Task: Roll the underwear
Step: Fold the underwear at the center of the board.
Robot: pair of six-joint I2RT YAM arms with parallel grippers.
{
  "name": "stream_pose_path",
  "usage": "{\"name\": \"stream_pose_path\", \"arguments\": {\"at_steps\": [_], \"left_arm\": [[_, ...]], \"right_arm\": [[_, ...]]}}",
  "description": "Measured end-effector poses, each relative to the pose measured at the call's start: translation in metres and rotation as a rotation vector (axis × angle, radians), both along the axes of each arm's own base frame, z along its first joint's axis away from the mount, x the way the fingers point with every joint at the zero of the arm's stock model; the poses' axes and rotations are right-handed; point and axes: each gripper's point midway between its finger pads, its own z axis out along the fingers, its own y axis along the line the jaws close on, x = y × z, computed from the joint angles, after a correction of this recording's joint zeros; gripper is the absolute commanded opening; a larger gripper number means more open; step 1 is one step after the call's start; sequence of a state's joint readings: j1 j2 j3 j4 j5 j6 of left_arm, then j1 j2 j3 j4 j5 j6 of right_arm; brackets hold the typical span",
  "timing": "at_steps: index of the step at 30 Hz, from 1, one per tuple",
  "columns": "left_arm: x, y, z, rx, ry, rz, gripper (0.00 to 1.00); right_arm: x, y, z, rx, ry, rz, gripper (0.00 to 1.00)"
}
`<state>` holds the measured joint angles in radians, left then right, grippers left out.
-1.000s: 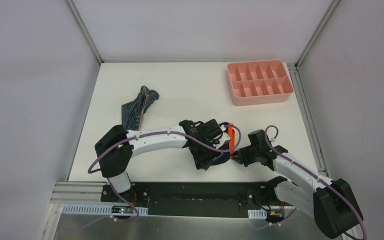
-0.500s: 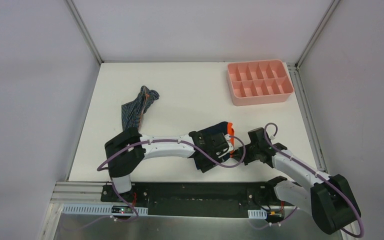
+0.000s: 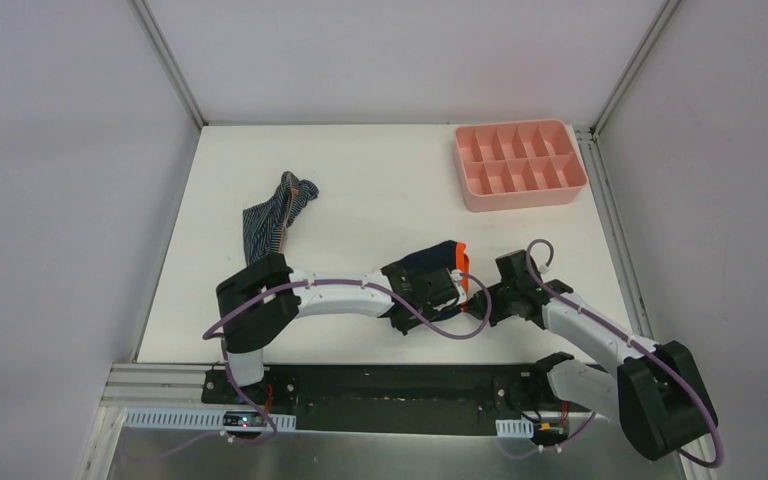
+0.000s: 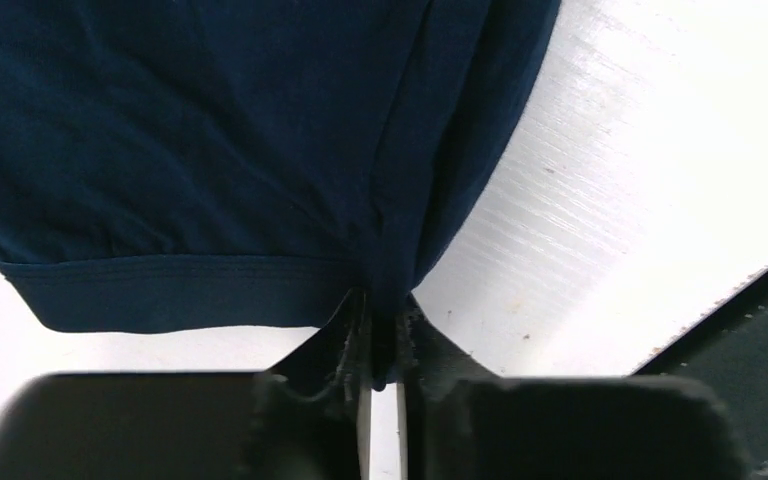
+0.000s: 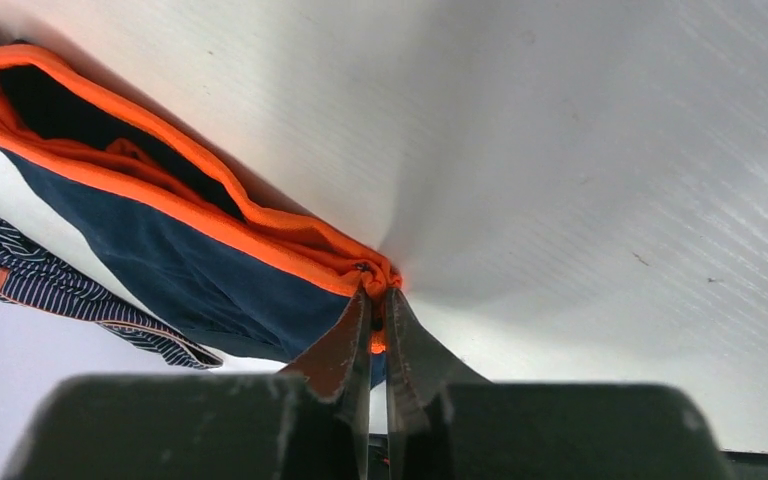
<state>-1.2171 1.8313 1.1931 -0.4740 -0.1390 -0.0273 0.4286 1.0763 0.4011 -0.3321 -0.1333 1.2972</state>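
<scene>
Left gripper [image 4: 381, 335] is clenched on a fold of the navy underwear [image 4: 190, 150], and the right gripper [image 5: 374, 318] pinches its orange trim [image 5: 260, 225] at one corner. On the white table [image 3: 380, 170], the pink tray [image 3: 520, 198] stands at the far right. The striped underwear [image 3: 272, 215] lies crumpled at the far left, well apart from the navy underwear, which lies near the front edge between both arms.

A pink tray [image 3: 520, 199] (2 rows of compartments) sits at the far right corner of the white table [image 3: 380, 180].
</scene>
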Motion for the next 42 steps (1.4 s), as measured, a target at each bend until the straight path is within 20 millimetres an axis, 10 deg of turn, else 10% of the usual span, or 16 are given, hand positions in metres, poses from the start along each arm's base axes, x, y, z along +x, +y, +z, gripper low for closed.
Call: {"name": "stream_pose_path", "arguments": {"at_steps": [15, 27, 42], "left_arm": [[-0.026, -0.005, 0.010, -0.061, 0.180, -0.076, 0.00], [-0.028, -0.015, 0.065, -0.283, 0.430, -0.011, 0.00], [-0.019, -0.013, 0.097, -0.476, 0.717, 0.075, 0.00]], "right_arm": [[0.008, -0.010, 0.026, -0.098, -0.056, 0.070, 0.00], [0.037, -0.001, 0.076, -0.109, -0.172, 0.131, 0.00], [0.084, 0.022, 0.082, -0.141, -0.163, 0.222, 0.00]]}}
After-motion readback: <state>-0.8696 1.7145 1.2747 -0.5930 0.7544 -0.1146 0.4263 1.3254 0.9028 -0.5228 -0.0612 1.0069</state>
